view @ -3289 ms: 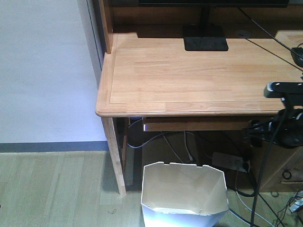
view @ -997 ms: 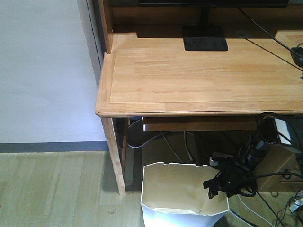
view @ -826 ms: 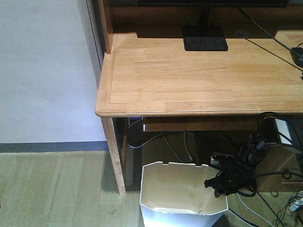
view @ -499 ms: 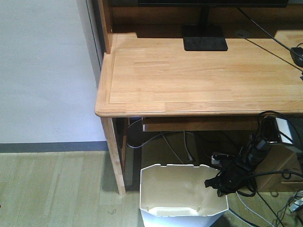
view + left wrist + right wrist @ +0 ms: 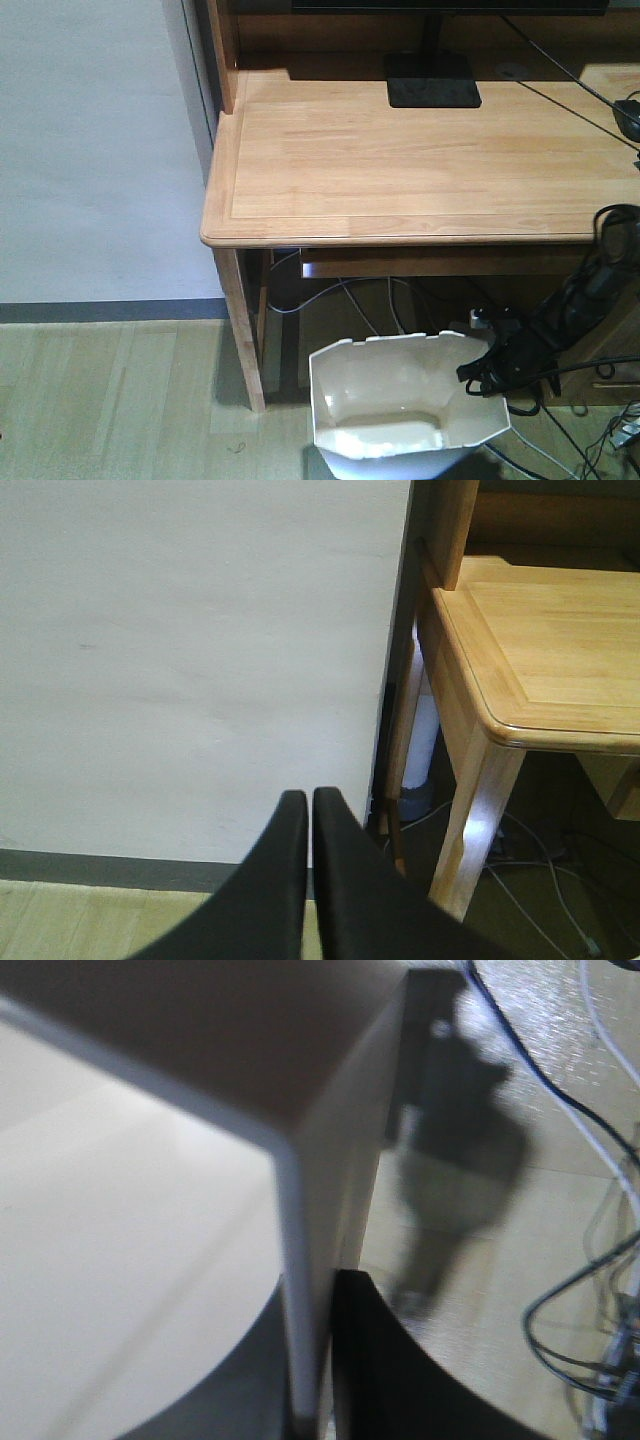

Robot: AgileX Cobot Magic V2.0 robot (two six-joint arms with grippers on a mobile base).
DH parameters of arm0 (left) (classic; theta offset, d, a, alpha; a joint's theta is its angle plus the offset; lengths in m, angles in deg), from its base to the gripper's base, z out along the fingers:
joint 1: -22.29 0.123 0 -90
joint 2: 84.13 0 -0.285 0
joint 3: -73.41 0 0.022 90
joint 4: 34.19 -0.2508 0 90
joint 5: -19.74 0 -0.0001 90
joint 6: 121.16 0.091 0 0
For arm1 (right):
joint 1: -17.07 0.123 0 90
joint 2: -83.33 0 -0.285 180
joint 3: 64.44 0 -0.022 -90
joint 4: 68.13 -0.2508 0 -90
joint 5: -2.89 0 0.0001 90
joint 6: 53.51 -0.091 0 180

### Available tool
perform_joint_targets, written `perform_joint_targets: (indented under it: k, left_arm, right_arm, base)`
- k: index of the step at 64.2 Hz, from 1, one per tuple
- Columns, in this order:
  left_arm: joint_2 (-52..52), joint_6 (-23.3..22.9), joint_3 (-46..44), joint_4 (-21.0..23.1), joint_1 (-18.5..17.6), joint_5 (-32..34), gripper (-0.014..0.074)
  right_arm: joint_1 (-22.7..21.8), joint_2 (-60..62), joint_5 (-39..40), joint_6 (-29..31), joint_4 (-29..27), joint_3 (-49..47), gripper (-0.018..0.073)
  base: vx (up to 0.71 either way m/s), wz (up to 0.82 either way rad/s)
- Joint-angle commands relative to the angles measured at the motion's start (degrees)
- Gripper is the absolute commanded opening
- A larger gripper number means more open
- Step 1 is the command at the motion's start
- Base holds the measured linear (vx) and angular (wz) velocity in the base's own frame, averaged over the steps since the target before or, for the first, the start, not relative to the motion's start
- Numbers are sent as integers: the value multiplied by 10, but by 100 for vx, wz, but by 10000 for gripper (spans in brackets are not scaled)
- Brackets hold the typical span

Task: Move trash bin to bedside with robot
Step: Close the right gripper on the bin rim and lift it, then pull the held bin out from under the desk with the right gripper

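Observation:
The white trash bin [image 5: 395,395] stands on the floor in front of the desk, tilted so its cream inside faces me. My right gripper [image 5: 480,370] is at the bin's right rim, on a thin black arm with trailing cables. In the right wrist view the bin's white wall [image 5: 298,1260] runs between the two black fingers, and the right gripper [image 5: 312,1400] is shut on it. My left gripper [image 5: 310,810] is shut on nothing and points at the white wall left of the desk. The bedside is out of view.
A light wooden desk [image 5: 400,160] with a black monitor stand [image 5: 433,80] fills the upper right. Its front left leg [image 5: 243,335] stands just left of the bin. Cables and a power strip [image 5: 488,322] lie under the desk. A white wall [image 5: 90,150] is on the left.
The right arm came down to the bin's right rim and closed on it. In the last half second the bin shifted right and tipped, its rim raised on the gripper's side.

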Motion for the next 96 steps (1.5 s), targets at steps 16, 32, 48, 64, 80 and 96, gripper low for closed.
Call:
perform_joint_targets:
  k: [16, 32, 48, 64, 80, 96]
  left_arm:
    - [-8, -2, 2, 1, -2, 38, -6]
    - [-8, -2, 2, 1, -2, 38, -6]
    - [-8, -2, 2, 1, -2, 38, -6]
    - [-8, -2, 2, 1, -2, 38, -6]
    - [-8, -2, 2, 1, -2, 38, -6]
    - [-8, -2, 2, 1, -2, 38, -6]
  right_arm:
    - [-55, 181, -127, 230, -236, 107, -6]
    - [-63, 276, -131, 246, -216, 199, -5]
    - [-63, 371, -147, 246, -213, 273, -5]
    - [-63, 423, -201, 248, -185, 295, -5]
    - [-63, 430, -236, 248, -181, 295, -5]
    - [-63, 430, -248, 248, -183, 295, -5]
  base:
    - [0, 0]
    - [0, 0]
    - [0, 0]
    - [0, 0]
    - [0, 0]
    - [0, 0]
